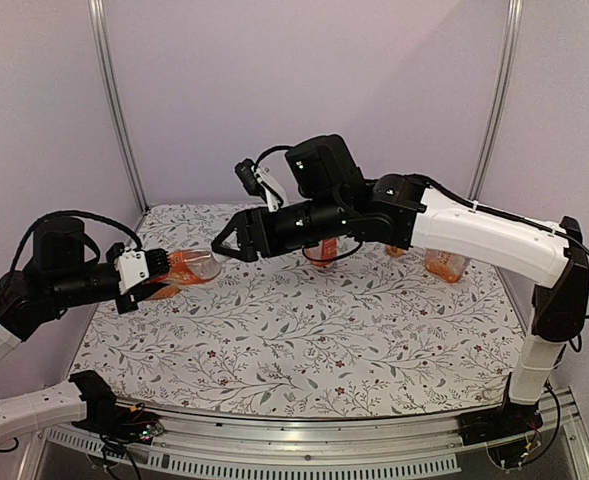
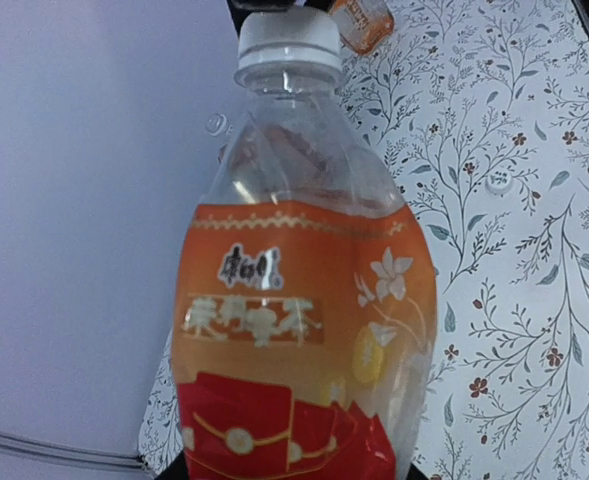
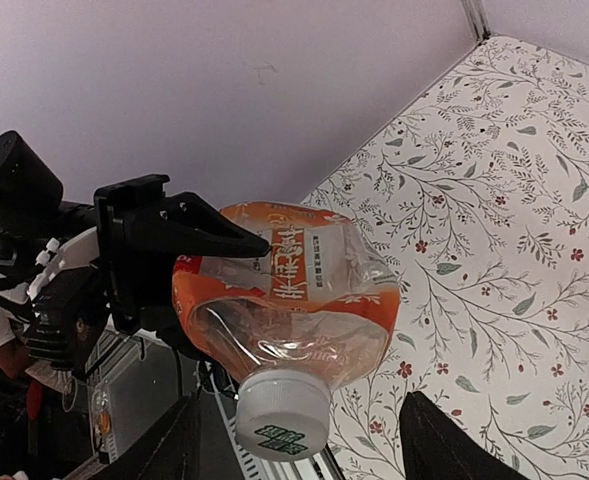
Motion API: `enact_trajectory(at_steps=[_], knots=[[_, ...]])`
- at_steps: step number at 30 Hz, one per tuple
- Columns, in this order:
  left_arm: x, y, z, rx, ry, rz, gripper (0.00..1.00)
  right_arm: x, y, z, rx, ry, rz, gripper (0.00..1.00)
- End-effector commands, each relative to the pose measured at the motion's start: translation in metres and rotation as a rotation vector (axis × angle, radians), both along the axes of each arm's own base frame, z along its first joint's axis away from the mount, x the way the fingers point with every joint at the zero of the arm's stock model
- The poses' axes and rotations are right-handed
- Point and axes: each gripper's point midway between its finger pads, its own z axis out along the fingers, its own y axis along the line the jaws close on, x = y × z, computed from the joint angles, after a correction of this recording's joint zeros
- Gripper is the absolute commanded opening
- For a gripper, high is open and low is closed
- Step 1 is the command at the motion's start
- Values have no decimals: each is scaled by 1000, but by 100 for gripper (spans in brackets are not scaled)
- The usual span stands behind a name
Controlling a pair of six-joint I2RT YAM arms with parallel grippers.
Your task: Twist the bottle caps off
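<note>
Floral-printed tabletop (image 1: 304, 330) is lying below while your left gripper (image 1: 152, 272) is clamping its jaws on the bottle (image 3: 294, 290), holding it aloft near the left edge. Your right gripper (image 1: 224, 243) is hovering with jaws apart either side of the cap (image 3: 282, 415), not touching it. Be centring, closing squarely, then twisting. Squat, clear and orange-labelled, the body is looking dented.
</note>
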Motion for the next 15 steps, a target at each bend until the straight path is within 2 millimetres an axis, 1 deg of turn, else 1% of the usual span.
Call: enact_trajectory(at_steps=[1, 4, 6, 8, 9, 10, 12, 14, 15], knots=[[5, 0, -4, 6, -12, 11, 26, -9, 13, -5, 27, 139, 28, 56], [4, 0, -5, 8, -11, 10, 26, -10, 13, -12, 12, 148, 28, 33], [4, 0, -5, 7, -12, 9, 26, -11, 12, -12, 9, 149, 32, 19], [4, -1, -5, 6, -10, 7, 26, -11, 12, -13, 6, 146, 38, 2], [4, -1, -5, 4, -7, 8, 25, -13, 12, -14, 0, 145, 45, 0], [3, -1, -4, 0, -5, 5, 25, -15, 11, -14, -4, 135, 58, 0], [-1, -3, -4, -9, 7, -14, 25, -25, 9, -10, -24, 91, 99, 0], [-12, -7, -8, -6, 50, -69, 25, -45, 5, -9, -99, -70, 166, 0], [-22, -10, -12, 1, 84, -115, 25, -59, 1, -13, -159, -193, 222, 0]])
